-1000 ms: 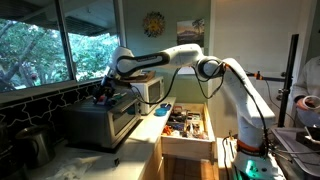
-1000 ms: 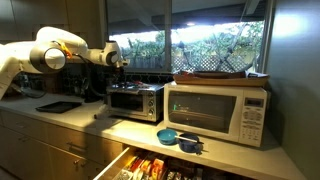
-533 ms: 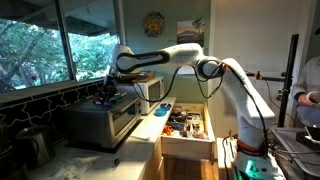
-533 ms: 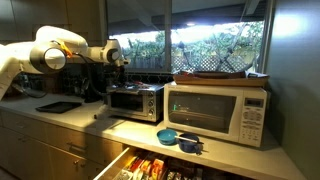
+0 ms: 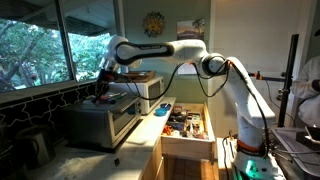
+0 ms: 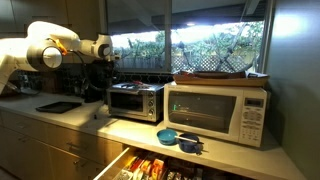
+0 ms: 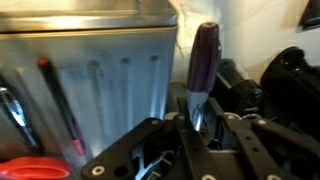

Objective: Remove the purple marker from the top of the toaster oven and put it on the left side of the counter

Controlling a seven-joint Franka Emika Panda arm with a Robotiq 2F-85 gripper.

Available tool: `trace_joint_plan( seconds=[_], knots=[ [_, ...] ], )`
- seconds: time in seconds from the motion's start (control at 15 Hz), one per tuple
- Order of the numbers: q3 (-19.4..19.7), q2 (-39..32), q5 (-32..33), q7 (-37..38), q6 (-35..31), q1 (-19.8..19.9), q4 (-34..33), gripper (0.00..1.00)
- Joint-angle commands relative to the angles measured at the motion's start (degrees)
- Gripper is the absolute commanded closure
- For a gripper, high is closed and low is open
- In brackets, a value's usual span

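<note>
Though blurred, marker (image 7: 205, 60) seemingly between fingers (image 7: 222, 135)

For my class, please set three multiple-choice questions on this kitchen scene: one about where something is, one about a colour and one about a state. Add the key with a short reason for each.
1. Where is the purple marker?
A) inside a mug
B) in the end effector
C) on a chair

2. What colour is the toaster oven casing?
A) red
B) silver
C) green

3. The drawer under the counter is:
A) open
B) shut
C) taken out

Key:
1 B, the wrist view shows the marker clamped upright between the fingers.
2 B, its metal casing is silver.
3 A, it is pulled out with its contents showing.
</note>
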State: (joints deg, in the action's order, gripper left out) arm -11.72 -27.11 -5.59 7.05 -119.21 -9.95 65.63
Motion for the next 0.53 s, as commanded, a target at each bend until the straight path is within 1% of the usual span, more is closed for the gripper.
trace_joint_plan(
  seconds=[0.0, 0.13, 0.2, 0.27, 0.4, 0.47],
  knots=[
    [-4.25, 2.63, -2.77, -6.93, 5.47, -0.4, 0.69, 0.94],
    [-5.66, 3.37, -2.67, -7.99, 8.16, -0.74, 0.84, 0.94],
    [-6.01, 4.18, -2.9, -8.2, 8.07, -0.39, 1.3, 0.94],
    [-5.48, 2.64, -1.48, -6.06, 6.41, -1.18, 0.02, 0.77],
    [-5.91, 3.19, -1.59, -6.43, 6.91, -1.18, 0.07, 0.77],
    [-5.91, 3.33, -1.64, -6.61, 6.93, -1.06, 0.15, 0.94]
  ],
)
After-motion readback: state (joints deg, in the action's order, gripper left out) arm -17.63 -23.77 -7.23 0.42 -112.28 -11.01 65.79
